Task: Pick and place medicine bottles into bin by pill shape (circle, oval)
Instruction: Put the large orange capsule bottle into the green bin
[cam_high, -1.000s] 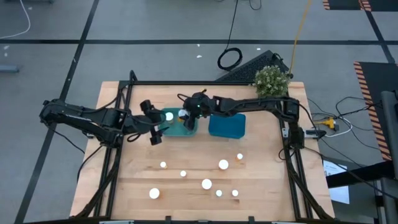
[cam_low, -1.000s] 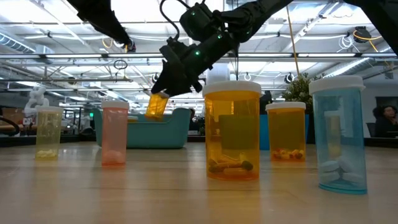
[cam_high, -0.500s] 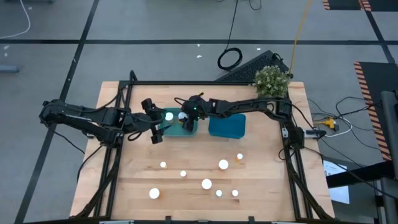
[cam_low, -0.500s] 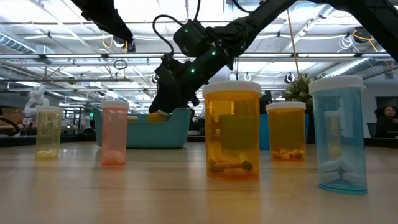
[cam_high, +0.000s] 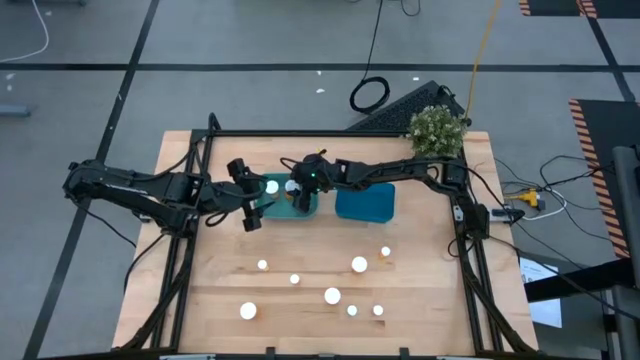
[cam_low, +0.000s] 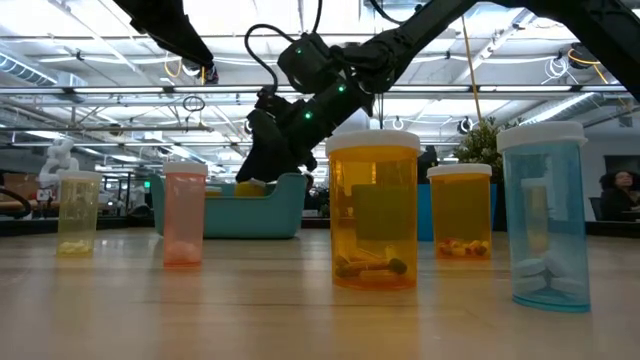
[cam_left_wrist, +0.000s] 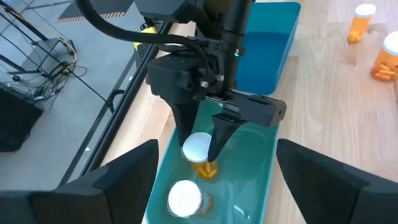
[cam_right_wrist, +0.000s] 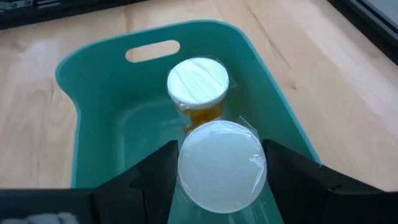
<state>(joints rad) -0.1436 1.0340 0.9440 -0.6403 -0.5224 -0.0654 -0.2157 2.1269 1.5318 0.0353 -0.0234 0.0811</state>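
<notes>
My right gripper (cam_high: 298, 190) reaches down into the teal bin (cam_high: 303, 209) at the far middle of the table. It is shut on a medicine bottle (cam_left_wrist: 199, 149) with a white cap and an orange body. A second white-capped bottle (cam_right_wrist: 198, 82) stands in the same bin beside it. My left gripper (cam_high: 252, 208) hovers open just left of the teal bin and holds nothing. Several more medicine bottles (cam_high: 332, 295) stand upright on the near half of the table. My right gripper pinches the bottle at its white cap (cam_right_wrist: 221, 163), one finger (cam_right_wrist: 159, 177) on each side of the cap. The fingers come from above, pointing down into the bin. The orange body (cam_left_wrist: 207, 169) hangs below them inside the bin; whether it touches the bin's floor I cannot tell.
A blue bin (cam_high: 365, 201) sits right of the teal one. A potted plant (cam_high: 437, 128) stands at the far right corner. In the low view, tall bottles (cam_low: 372, 210) stand in front of the bins. Bare wood lies between the bins and the bottles.
My right gripper has gone down and a little toward the table's left, carrying its bottle from above the teal bin's rim to down inside the bin. Over the last half second it has kept still.
</notes>
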